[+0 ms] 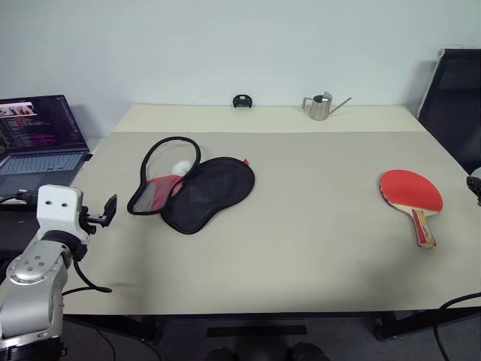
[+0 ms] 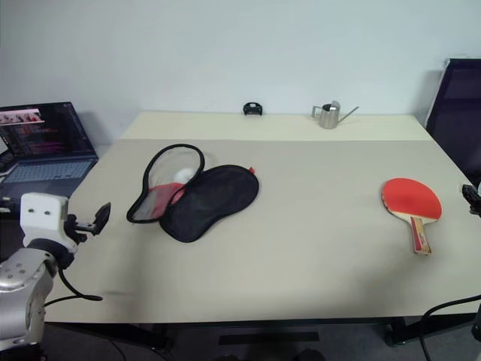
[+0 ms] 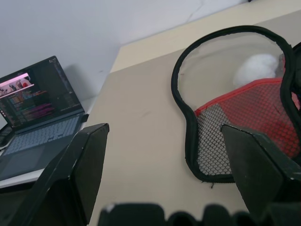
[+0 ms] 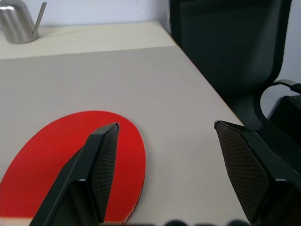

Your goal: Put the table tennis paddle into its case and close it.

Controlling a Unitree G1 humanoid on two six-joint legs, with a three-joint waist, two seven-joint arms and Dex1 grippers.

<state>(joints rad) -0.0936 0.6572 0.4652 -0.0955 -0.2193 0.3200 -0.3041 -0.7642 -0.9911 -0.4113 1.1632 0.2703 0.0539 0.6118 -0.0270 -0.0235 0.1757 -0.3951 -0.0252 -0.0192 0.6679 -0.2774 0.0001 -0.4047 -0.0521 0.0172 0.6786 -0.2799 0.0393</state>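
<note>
The table tennis paddle (image 1: 409, 192) lies flat near the table's right edge, red face up, with its striped handle toward me. The case (image 1: 207, 194) lies unzipped left of centre, its black half folded out to the right and its red mesh-pocket half (image 3: 244, 117) to the left. Something white (image 1: 181, 166) shows inside the case. My left gripper (image 1: 109, 210) hovers open off the table's left edge, pointing at the case and apart from it. My right gripper (image 4: 167, 128) stands open and empty just right of the paddle's red face (image 4: 70, 160).
An open laptop (image 1: 37, 139) sits on a lower surface to the left. A small metal watering can (image 1: 322, 106) and a small black object (image 1: 241, 101) stand at the table's far edge. A black chair (image 1: 455, 98) is at the right.
</note>
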